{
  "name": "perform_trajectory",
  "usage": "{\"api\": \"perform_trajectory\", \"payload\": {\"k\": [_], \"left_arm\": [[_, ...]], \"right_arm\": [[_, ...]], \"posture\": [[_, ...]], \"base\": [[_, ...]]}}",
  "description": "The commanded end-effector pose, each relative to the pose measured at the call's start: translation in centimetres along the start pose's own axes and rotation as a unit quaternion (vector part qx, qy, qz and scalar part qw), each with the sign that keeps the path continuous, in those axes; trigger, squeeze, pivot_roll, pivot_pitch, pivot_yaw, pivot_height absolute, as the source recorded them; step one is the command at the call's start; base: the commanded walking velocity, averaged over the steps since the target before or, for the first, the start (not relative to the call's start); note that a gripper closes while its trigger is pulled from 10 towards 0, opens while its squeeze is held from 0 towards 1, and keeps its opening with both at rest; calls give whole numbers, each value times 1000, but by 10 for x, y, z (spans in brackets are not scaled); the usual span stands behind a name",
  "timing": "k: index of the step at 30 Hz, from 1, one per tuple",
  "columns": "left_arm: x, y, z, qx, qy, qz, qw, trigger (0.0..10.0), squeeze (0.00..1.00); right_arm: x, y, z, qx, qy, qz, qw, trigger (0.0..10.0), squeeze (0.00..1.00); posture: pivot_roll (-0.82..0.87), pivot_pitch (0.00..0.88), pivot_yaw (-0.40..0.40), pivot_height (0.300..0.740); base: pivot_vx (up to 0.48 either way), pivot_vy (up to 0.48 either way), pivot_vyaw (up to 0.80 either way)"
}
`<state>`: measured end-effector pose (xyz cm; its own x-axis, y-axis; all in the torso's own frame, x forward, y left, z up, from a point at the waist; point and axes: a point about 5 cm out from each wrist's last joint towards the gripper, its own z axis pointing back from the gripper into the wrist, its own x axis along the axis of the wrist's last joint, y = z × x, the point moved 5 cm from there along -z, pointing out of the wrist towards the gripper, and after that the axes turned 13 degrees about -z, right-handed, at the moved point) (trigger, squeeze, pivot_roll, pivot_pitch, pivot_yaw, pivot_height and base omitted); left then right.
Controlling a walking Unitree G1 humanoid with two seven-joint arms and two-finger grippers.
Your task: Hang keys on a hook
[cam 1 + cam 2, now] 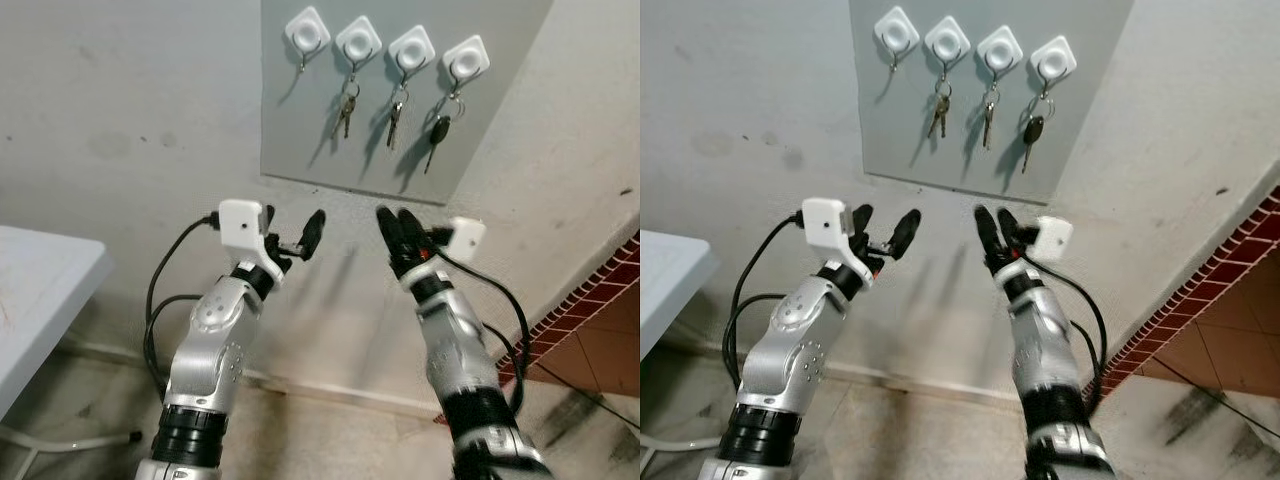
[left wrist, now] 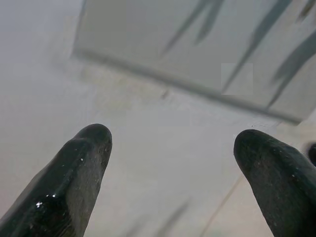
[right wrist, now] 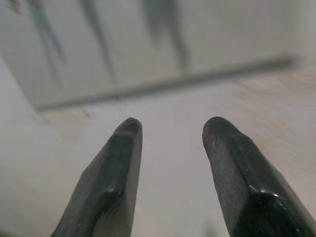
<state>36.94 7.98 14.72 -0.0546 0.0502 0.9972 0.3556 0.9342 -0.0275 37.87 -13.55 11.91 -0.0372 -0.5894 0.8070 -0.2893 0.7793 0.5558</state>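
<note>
A grey panel (image 1: 300, 130) on the wall carries a row of white hooks. The leftmost hook (image 1: 307, 30) is bare. A set of keys hangs from each of the other three: silver keys (image 1: 346, 112), silver keys (image 1: 395, 122) and a black-headed key (image 1: 437, 135). Both arms are raised toward the wall just below the panel. My left gripper (image 1: 293, 232) is open with nothing between its fingers, below the bare hook. My right gripper (image 1: 397, 225) is open and empty too, below the middle keys. The panel's lower edge (image 2: 197, 91) lies ahead of the left fingertips (image 2: 94, 140).
A white table (image 1: 40, 290) juts in at the left. Red tiles (image 1: 600, 300) run along the right side. Black cables (image 1: 160, 290) loop beside the left arm. The wall's foot meets a stained floor (image 1: 330, 420) below the arms.
</note>
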Motion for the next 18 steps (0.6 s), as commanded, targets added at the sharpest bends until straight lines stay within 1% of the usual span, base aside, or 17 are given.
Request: {"api": "perform_trajectory", "payload": {"k": [1,2,3,5,6,7,8,9,11,17,18], "left_arm": [[-12,9,3,25,20,5,999,10000,0],[-12,9,3,25,20,5,999,10000,0],[-19,15,5,33,29,14,999,10000,0],[-27,22,8,42,42,18,998,10000,0],[-27,22,8,42,42,18,998,10000,0],[-31,25,9,47,48,19,998,10000,0],[-31,25,9,47,48,19,998,10000,0],[-40,30,10,56,65,50,995,10000,0],[-45,33,9,57,76,65,993,10000,0],[-48,37,6,61,79,76,992,10000,0],[-48,38,6,61,77,72,993,10000,0]], "right_arm": [[9,-11,9,-21,-11,40,999,10000,0],[9,-11,9,-21,-11,40,999,10000,0],[6,-27,22,-51,-4,50,997,10000,0],[5,-41,38,-80,2,62,995,10000,0],[5,-41,38,-80,2,62,995,10000,0],[4,-46,44,-91,4,67,994,10000,0],[4,-46,44,-91,4,67,994,10000,0],[5,-55,56,-120,1,68,990,10000,0],[6,-57,63,-134,-5,73,988,10000,0],[5,-60,69,-156,-9,76,985,10000,0],[6,-60,71,-161,-12,79,984,10000,0]], "posture": [[3,27,-84,740],[3,27,-84,740],[-3,23,-71,740],[-11,19,-59,740],[-11,19,-59,740],[-11,19,-59,740],[-11,19,-59,740],[-29,14,-34,740],[-33,13,-26,740],[-58,12,-7,740],[-61,13,-6,740]], "base": [[0,0,0],[0,0,0],[0,0,0],[0,0,0],[0,0,0],[0,0,0],[0,0,0],[0,0,0],[0,0,0],[0,0,0],[0,0,0]]}}
